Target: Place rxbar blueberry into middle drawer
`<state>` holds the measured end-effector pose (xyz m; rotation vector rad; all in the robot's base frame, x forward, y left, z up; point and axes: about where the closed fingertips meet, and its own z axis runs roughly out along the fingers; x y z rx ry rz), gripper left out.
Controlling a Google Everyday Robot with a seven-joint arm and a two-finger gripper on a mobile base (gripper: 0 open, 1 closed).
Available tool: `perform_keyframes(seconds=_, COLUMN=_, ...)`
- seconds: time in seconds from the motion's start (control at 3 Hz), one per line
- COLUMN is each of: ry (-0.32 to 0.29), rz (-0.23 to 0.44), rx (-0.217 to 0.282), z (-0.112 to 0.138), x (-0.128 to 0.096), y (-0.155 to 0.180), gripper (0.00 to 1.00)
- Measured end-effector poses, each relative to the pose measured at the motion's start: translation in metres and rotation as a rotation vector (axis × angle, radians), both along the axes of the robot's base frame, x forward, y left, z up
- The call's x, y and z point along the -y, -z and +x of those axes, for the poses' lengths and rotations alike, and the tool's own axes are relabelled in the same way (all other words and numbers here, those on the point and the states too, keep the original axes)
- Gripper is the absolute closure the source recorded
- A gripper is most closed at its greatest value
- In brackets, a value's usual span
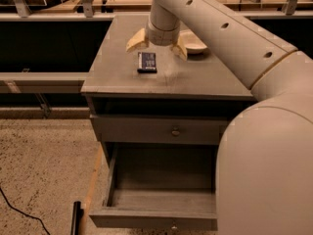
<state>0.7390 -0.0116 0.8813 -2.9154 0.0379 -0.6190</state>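
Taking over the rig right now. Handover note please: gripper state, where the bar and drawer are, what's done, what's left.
Gripper: open, fingers spread, over the cabinet top just behind the rxbar blueberry; holding nothing.
Rxbar blueberry: lying flat on the cabinet top, left of the bowl.
Middle drawer: pulled open below the closed upper drawer; the bar is not in it.
Done: drawer is open.
Left: grasp the bar, carry it down, release it in the middle drawer.

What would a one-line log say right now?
gripper: open, just behind snack bar | snack bar: flat on cabinet top, not held | drawer: pulled open
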Motion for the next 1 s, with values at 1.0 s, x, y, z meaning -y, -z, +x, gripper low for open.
perform_keyframes(seconds=1.0, ry=-0.093, rz=-0.018, rx=-0.045, z=0.043, x=-0.027, y=0.045, gripper=0.17)
